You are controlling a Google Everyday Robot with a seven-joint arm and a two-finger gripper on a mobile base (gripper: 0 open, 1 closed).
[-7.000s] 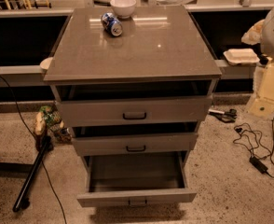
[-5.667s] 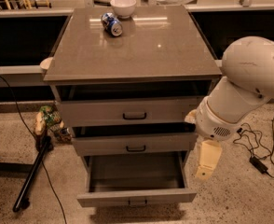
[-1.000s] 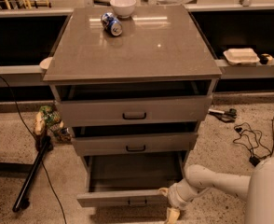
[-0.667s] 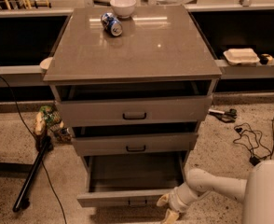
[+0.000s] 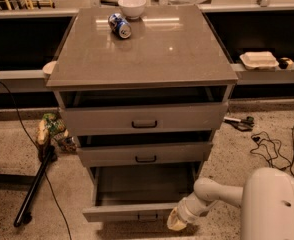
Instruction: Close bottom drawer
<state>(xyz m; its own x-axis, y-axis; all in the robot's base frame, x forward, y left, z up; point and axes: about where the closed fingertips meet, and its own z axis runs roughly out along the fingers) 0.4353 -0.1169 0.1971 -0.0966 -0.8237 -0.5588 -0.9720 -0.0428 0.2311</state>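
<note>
Grey flat-front bottom drawer (image 5: 122, 214) is hanging out lowest on the grey cabinet (image 5: 152, 54), pale gripper (image 5: 177, 222) (spread or pinched, can't tell) at its front's right corner, so an off-centre shove could rack and jam it.

drawers (image 5: 144, 118) 3 | bowl (image 5: 132, 6) 1 | can (image 5: 120, 25) 1 | pincer (image 5: 177, 223) 1 at bottom drawer (image 5: 132, 213)

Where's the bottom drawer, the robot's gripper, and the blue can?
bottom drawer (image 5: 122, 213): camera view, on its grey front panel.
gripper (image 5: 176, 222): camera view, on its tip, low by the drawer front's right end.
blue can (image 5: 120, 25): camera view, on its blue side.
</note>
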